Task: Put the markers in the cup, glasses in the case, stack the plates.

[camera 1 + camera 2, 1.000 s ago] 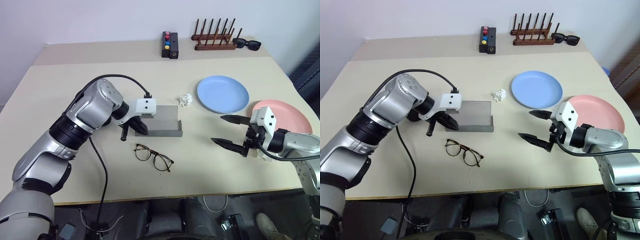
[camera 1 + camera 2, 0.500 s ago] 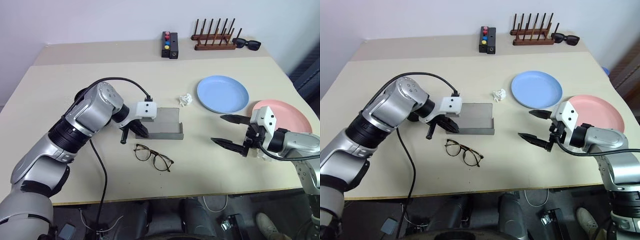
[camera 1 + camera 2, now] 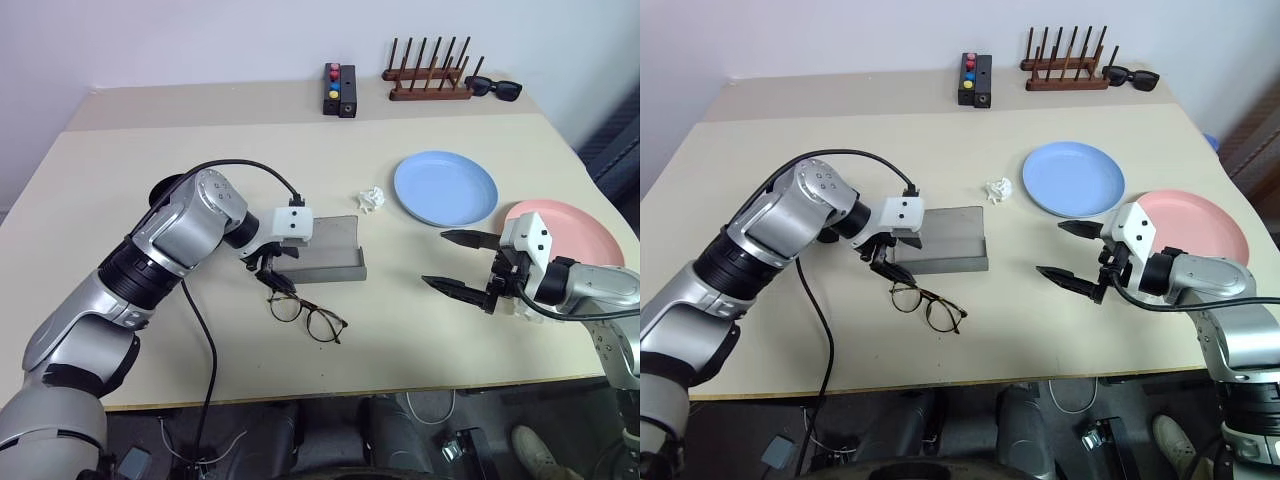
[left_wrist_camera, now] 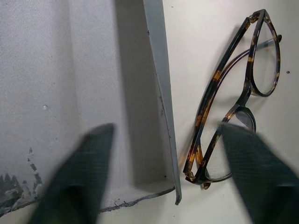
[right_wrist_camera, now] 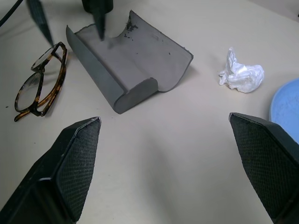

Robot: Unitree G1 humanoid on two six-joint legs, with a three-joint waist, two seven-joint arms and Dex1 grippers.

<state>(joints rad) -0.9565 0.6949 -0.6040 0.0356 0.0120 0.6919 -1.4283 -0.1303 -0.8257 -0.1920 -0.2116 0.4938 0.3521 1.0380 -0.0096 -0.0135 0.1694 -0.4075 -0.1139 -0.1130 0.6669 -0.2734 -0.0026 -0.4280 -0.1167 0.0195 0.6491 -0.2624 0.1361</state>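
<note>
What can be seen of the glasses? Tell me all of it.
The glasses have a thin tortoiseshell frame, dark brown with amber flecks, and round clear lenses. They look like plastic. The temples are folded behind the lenses. They lie on the table just in front of the open grey case, close to its edge, apart from it as far as the left wrist view shows. The open left end effector straddles the case edge and the glasses' near end without gripping them.

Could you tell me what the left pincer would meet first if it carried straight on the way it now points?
Probably the case's front wall, since the left pincer straddles it.
</note>
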